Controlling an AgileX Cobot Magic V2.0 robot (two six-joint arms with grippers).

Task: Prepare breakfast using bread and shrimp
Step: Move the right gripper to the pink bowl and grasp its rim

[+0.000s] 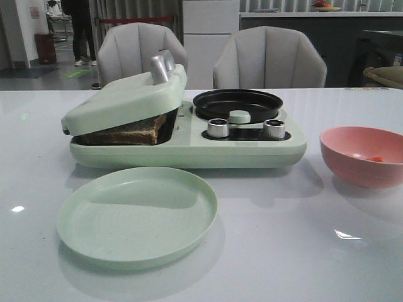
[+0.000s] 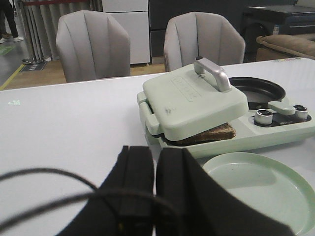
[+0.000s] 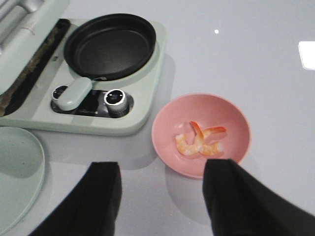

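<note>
One breakfast maker (image 1: pixel 189 141), pale green, with one hinged lid (image 1: pixel 123 100), one metal handle (image 1: pixel 162 66), one black pan (image 1: pixel 237 104), two silver knobs (image 1: pixel 218 128). Bread (image 1: pixel 126 132) under lid: stack visible, slice count unclear. One green plate (image 1: pixel 137 215). One pink bowl (image 3: pixel 201 133). Shrimp (image 3: pixel 201 141) in bowl: two, possibly three, overlapping. Two grey chairs (image 1: pixel 269 58) behind table.

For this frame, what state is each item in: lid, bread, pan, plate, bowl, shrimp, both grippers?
Sandwich maker lid: lowered onto the bread, not fully shut.
Bread: inside the press, edge showing.
Pan: empty.
Plate: empty.
Pink bowl: upright, holding the shrimp.
Shrimp: in the bowl.
Left gripper: nearly shut, empty.
Right gripper: open, empty.
</note>
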